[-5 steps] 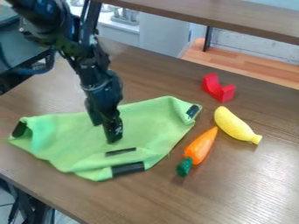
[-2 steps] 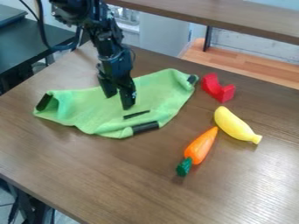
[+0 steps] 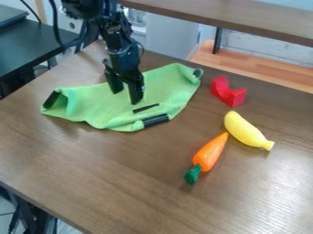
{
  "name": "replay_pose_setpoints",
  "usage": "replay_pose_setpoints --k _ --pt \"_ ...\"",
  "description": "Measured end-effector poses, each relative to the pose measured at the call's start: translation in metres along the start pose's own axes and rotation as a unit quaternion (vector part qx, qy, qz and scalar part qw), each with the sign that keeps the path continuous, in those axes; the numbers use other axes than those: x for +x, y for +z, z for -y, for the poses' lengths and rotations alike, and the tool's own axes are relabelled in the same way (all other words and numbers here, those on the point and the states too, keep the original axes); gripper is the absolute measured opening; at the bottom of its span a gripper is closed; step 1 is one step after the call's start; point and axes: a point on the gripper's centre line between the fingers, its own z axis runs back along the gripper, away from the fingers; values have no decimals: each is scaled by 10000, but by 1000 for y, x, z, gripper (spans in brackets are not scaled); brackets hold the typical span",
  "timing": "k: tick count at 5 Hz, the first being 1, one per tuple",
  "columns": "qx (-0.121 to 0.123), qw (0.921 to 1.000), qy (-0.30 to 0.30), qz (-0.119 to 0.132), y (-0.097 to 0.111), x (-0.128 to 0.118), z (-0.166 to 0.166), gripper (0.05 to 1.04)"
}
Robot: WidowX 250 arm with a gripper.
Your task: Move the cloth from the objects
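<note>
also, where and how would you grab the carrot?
I'd grip the carrot around the thick part of its orange body, near the green top, coming from above with the fingers closing across its length. It lies on its side, so both long flanks are free; the body tapers toward the tip, which points near the banana and would likely give less hold.

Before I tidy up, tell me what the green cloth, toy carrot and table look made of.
Green cloth: soft, matte fabric, judging by its folds and curled edge.
Toy carrot: probably plastic; its orange body is smooth with a slight shine.
Table: wood or wood-look laminate, with brown, streaky grain and a soft sheen.
</note>
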Motion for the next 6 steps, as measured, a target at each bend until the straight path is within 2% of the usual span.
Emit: replay_pose_setpoints --k 1,3,4,5,6 --pt "-87 9999 -124 -67 0 -19 10 999" --pt "-574 9956 -667 -332 20 -77 49 999" --pt "-706 9928 -854 -459 27 -101 60 999" --pt "-708 9919 -949 -465 29 -112 61 999" --pt "-577 9935 -913 -372 27 -104 54 1001"
